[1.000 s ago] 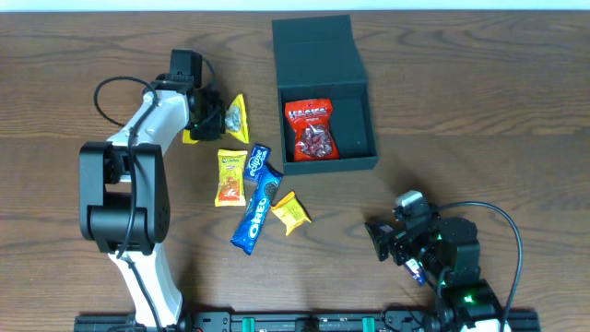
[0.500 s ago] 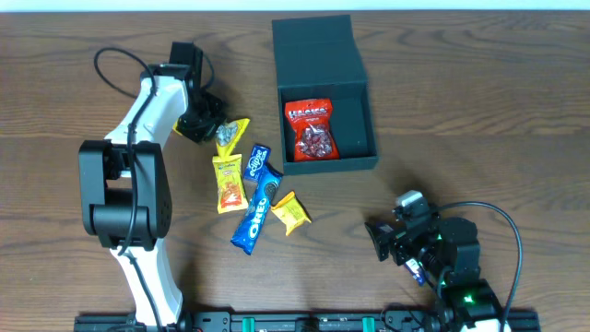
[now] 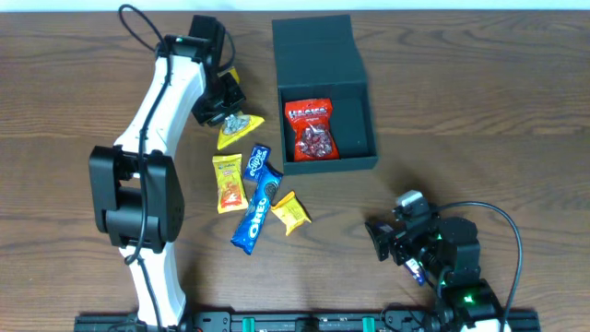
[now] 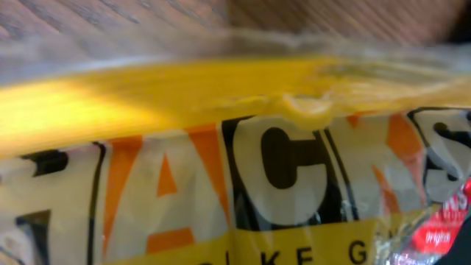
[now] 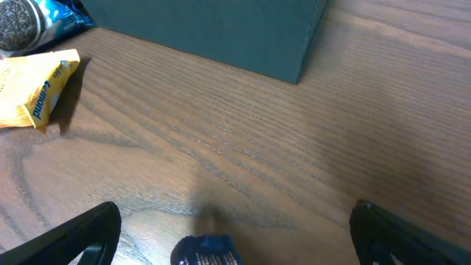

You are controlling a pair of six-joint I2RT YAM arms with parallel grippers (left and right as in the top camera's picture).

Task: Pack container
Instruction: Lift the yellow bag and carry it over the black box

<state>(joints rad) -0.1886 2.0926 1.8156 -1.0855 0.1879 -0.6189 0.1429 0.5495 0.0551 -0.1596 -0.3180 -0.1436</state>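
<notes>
Yellow Hacks packet (image 3: 241, 130) between closed jaws of the left gripper (image 3: 228, 112), near the container (image 3: 332, 164); right gripper (image 3: 380, 238) wide open

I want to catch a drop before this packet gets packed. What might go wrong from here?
1. The left end effector seems to hold the yellow Hacks packet around its middle, so the packet could swing or slip out in transit.
2. A hanging end may catch on the wall of the container.
3. A red packet already lies inside; the yellow one may land on top of it.
</notes>
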